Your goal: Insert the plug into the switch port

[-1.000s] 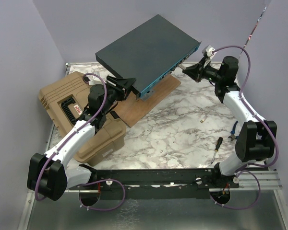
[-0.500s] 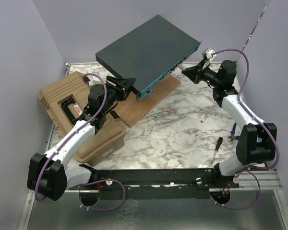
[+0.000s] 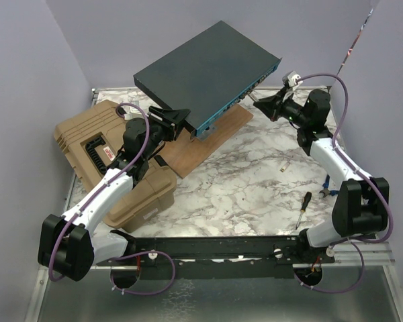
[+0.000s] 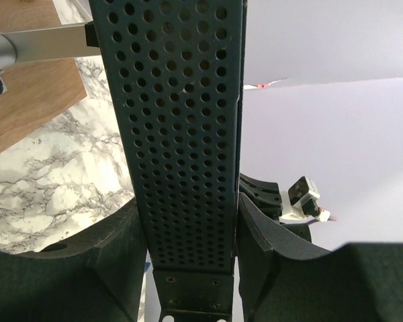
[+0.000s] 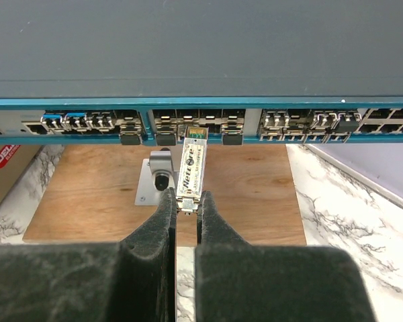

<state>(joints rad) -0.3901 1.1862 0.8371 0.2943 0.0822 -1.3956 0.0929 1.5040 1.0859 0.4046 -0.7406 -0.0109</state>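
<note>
Pointing lengthwise toward switch, plug tip leading

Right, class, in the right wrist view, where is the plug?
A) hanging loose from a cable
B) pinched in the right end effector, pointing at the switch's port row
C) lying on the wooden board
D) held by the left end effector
B: the right end effector clamps the plug, whose tip points up at the ports of the switch.
</note>
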